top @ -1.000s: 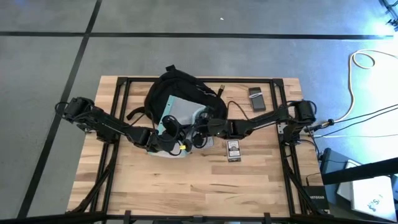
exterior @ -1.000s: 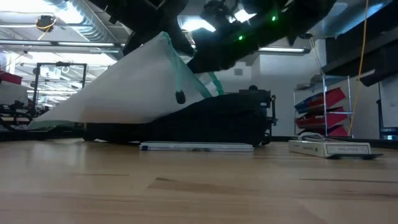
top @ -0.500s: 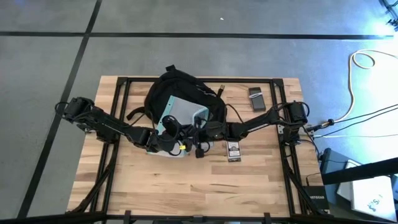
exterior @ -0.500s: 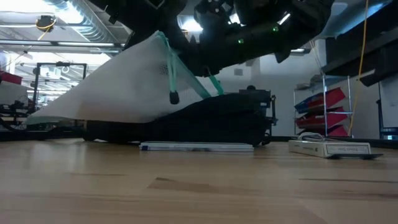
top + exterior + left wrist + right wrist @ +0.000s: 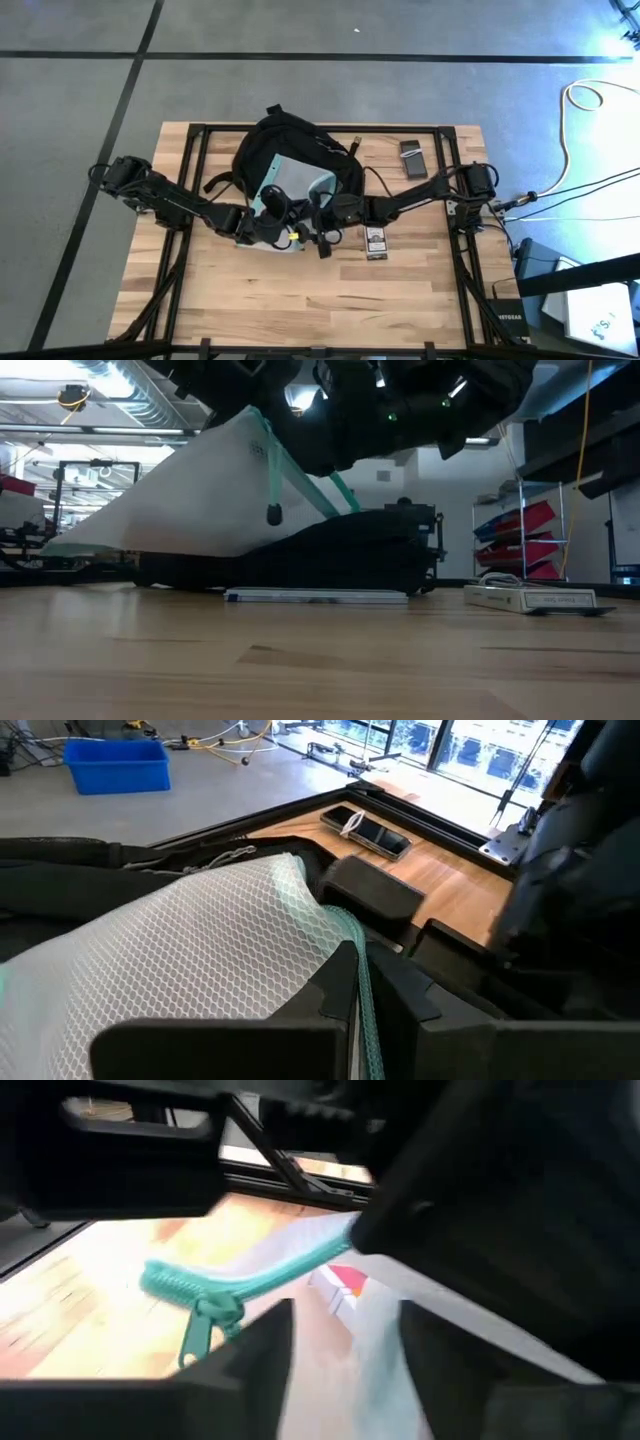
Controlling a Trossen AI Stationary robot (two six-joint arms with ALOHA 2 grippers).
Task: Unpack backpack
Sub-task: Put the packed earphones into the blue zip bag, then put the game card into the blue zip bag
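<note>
Backpack (image 5: 290, 150): lies flat at the far middle of the counter (image 5: 300, 300), top loop toward the far edge, long axis running far to near, its mouth toward the near side.
Pouch (image 5: 290, 190): a translucent mesh pouch with a teal edge lies over the backpack; in the low view it slopes up from the backpack to the pincers, near end raised.
Left pincer (image 5: 268, 222): arm reaches in low from the left edge, nearly level, to the pouch's near end. In the left wrist view the fingers are clenched on the pouch's teal edge (image 5: 355, 975).
Right pincer (image 5: 325, 212): arm stretches in from the right edge, meeting the left one at the pouch. The right wrist view shows the teal zip and its pull (image 5: 200, 1325) ahead of spread fingers; whether they touch the pouch I cannot tell.
In the high view: a small dark device (image 5: 412, 158) far right, a boxed item (image 5: 375, 241) just right of the pincers.
Only in the low view: a flat strip (image 5: 315, 596) lying before the backpack.
</note>
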